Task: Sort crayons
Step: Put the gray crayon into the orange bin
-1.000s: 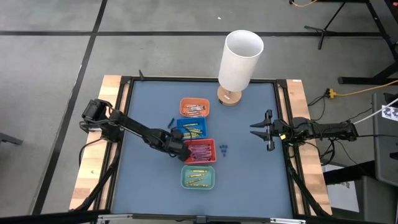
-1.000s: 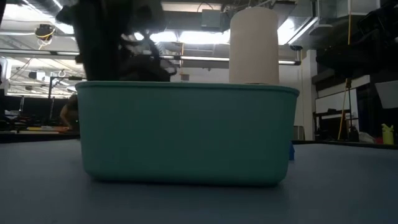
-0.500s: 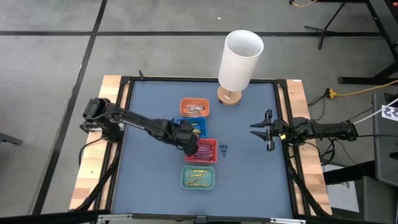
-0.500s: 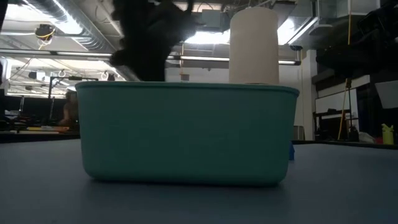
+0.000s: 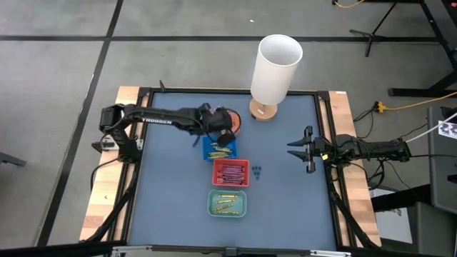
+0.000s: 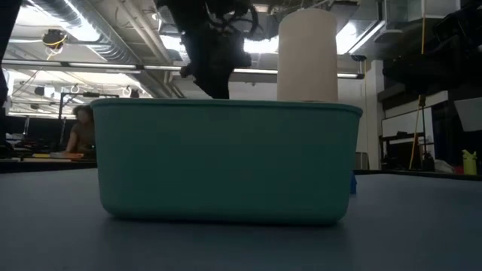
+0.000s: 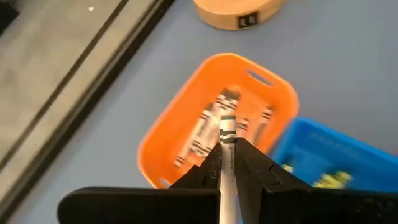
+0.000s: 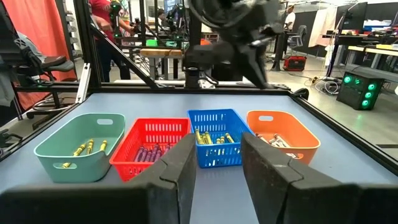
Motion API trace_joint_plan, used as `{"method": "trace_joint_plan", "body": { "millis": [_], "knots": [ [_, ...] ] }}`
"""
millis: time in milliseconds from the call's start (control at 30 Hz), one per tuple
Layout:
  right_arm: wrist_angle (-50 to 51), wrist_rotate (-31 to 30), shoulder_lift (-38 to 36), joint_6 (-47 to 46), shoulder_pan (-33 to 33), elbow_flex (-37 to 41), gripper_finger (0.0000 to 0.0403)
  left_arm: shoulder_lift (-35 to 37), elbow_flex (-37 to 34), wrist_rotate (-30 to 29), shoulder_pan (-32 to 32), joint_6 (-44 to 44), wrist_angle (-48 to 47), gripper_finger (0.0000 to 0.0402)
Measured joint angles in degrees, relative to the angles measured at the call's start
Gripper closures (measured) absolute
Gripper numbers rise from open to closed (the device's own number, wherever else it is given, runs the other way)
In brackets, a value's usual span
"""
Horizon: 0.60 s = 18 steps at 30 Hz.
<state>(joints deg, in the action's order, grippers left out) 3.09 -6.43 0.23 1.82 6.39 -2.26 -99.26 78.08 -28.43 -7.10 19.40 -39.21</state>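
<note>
My left gripper (image 5: 226, 126) hangs over the orange tray (image 7: 186, 124) at the far end of a row of four small trays, shut on a pale grey crayon (image 7: 227, 134). More crayons with banded wrappers lie in the orange tray. The blue tray (image 5: 220, 148) holds yellow crayons, the red tray (image 5: 230, 173) purple ones, and the teal tray (image 5: 228, 203) yellow ones. My right gripper (image 5: 300, 150) waits open at the table's right side, nothing between its fingers (image 8: 177, 171). My left gripper pinches the crayon's wrapped shaft (image 7: 228, 163) between its two fingers (image 7: 210, 171). The crayon lies along the fingers, its free end (image 7: 228, 119) sticking out past the fingertips. The fingers slant down from the table's left. The crayon is clear of the orange tray below.
A tall white cylinder (image 5: 277, 69) on a round wooden base (image 5: 263, 111) stands at the far edge, just right of the orange tray. A few tiny blue bits (image 5: 256, 170) lie right of the red tray. A raised black frame (image 5: 228, 91) rims the blue mat.
My left gripper has risen from beside the red tray and travelled toward the far edge, over the blue tray, until it is above the orange tray. Its wrist has rolled on the way, and it has stayed shut on the crayon.
</note>
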Motion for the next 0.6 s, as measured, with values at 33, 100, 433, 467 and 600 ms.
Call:
{"method": "trace_joint_plan", "body": {
  "millis": [33, 100, 433, 467, 600],
  "knots": [
    [0.0, 0.0, 0.0, 0.0, 0.0, 0.0, 0.0279, 0.0, -0.4, 0.3, -1.0, -1.7, 0.8, 0.0391],
    [0.0, 0.0, 0.0, 0.0, 0.0, 0.0, 0.0278, 0.0, -1.3, 1.4, -2.9, -4.7, 2.7, 0.0391],
    [0.0, 0.0, 0.0, 0.0, 0.0, 0.0, 0.0279, 0.0, -7.5, 8.5, -7.5, -17.3, 13.9, 0.0391],
    [0.0, 0.0, 0.0, 0.0, 0.0, 0.0, 0.0279, 0.0, -8.3, 8.6, -7.6, -19.0, 15.3, 0.0389],
    [0.0, 0.0, 0.0, 0.0, 0.0, 0.0, 0.0278, 0.0, -9.9, 8.6, -8.0, -21.5, 18.3, 0.0374]
  ]
}}
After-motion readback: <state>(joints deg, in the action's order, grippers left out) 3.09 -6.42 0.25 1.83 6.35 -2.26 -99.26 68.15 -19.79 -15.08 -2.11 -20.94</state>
